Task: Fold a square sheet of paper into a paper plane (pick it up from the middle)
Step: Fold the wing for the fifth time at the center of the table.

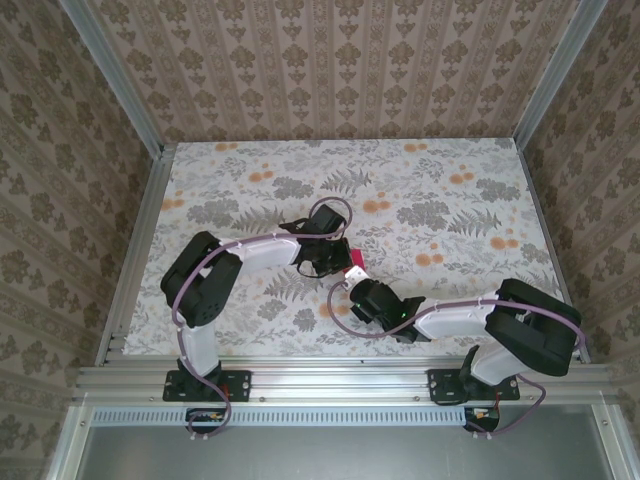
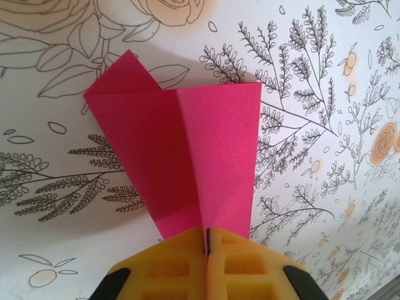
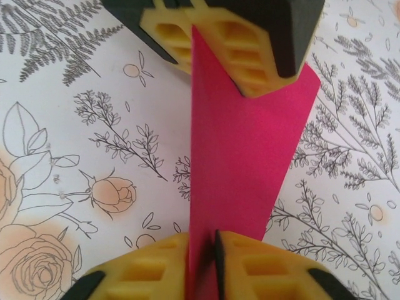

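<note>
One grip: left jaws clamp pink paper, right jaws closing on it | matte, centre-creased, tapering wedge | floral tablecloth

Both arms bend inward from their bases, elbows out, so the left claw and the right claw face each other nearly tip to tip, the left pinched closed on one end of the folded pink paper, the right still closing on the opposite end.

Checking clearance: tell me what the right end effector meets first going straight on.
Probably the left end effector, clamped on the far end of the pink paper that the right end effector itself is closing on; depth unclear.
</note>
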Controlling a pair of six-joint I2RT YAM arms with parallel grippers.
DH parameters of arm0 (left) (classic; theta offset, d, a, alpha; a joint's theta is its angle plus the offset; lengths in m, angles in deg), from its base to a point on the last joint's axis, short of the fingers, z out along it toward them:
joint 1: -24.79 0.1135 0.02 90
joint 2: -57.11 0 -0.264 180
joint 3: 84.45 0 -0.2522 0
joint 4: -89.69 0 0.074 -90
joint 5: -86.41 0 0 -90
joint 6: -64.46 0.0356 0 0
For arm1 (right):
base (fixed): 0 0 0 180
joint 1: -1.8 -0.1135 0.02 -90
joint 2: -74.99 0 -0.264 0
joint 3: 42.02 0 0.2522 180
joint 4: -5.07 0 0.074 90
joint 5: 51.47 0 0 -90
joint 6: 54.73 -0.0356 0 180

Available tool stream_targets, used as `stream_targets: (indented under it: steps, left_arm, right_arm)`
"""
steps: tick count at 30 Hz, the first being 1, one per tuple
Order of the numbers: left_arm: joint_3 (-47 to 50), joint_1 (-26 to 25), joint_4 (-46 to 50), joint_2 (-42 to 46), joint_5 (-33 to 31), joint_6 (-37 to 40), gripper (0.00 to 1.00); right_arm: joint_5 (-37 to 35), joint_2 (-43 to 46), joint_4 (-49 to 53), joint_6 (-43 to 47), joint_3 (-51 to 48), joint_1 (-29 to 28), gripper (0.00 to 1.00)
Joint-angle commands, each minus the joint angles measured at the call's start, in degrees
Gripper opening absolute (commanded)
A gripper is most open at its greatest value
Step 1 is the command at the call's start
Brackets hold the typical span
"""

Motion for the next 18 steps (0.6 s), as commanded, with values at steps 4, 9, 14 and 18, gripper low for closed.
stream_targets:
  steps: [4,9,14,18]
  left_arm:
    - [-1.7,0.5,2.1,-0.6,0.1,1.8,0.08]
    - [-1.7,0.6,2.5,-0.4,0.0,2.1,0.08]
    - [-1.4,0.6,2.6,-0.5,0.0,2.1,0.08]
    - [-1.4,0.6,2.7,-0.6,-0.1,2.1,0.08]
  right_arm:
    - [-0.5,-0.4,1.4,-3.6,1.2,-0.3,0.13]
    - [0.7,-0.4,2.0,-6.4,1.4,-0.4,0.26]
    - [1.2,2.3,2.0,-6.6,1.4,-0.3,0.34]
    - [1.4,4.3,2.0,-5.6,1.0,-0.3,0.36]
